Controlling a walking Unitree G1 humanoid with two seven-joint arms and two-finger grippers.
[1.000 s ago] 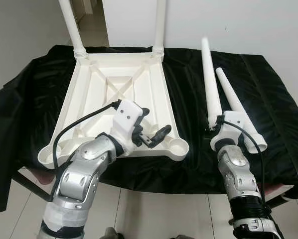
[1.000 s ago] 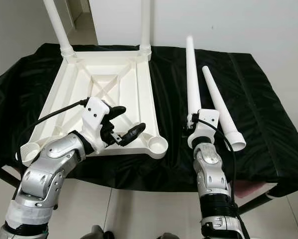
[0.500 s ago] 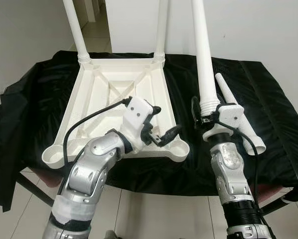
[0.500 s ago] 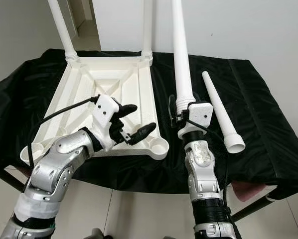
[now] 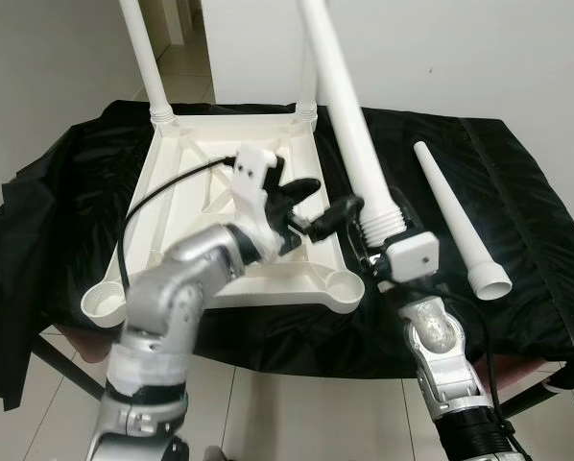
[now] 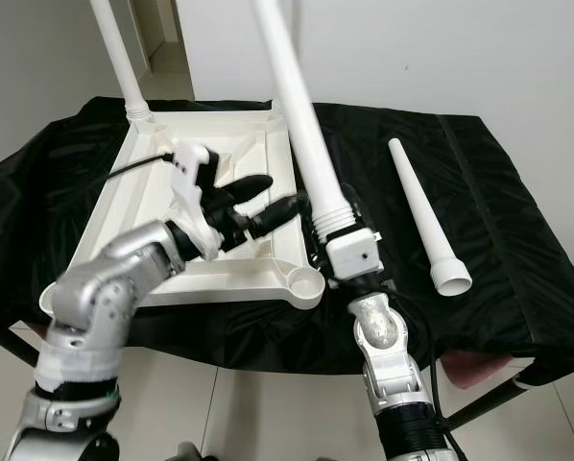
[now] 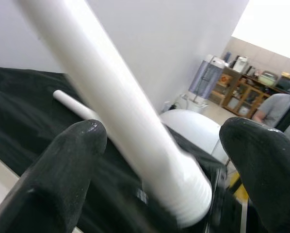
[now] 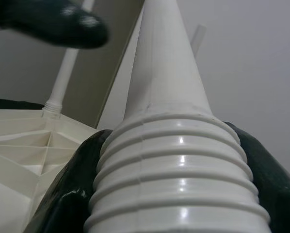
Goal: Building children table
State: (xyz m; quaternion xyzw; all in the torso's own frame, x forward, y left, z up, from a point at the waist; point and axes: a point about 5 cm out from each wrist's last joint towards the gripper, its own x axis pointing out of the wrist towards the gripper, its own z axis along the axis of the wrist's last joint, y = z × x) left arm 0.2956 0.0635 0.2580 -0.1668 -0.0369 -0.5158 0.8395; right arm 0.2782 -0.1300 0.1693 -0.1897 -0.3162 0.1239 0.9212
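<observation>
At lower centre of the frame, the right gripper is clamped on the ribbed threaded base of a white table leg, which has swung from upright to leaning toward the upper left, its base now just beside the near right corner socket of the upturned tabletop. The left gripper has risen to mid-frame, fingers spread wide and empty, flanking the leg (apparently to steady it). Beyond, two legs stand fitted in the far corners, and a spare leg lies at right on the black cloth; insertion looks imminent.
</observation>
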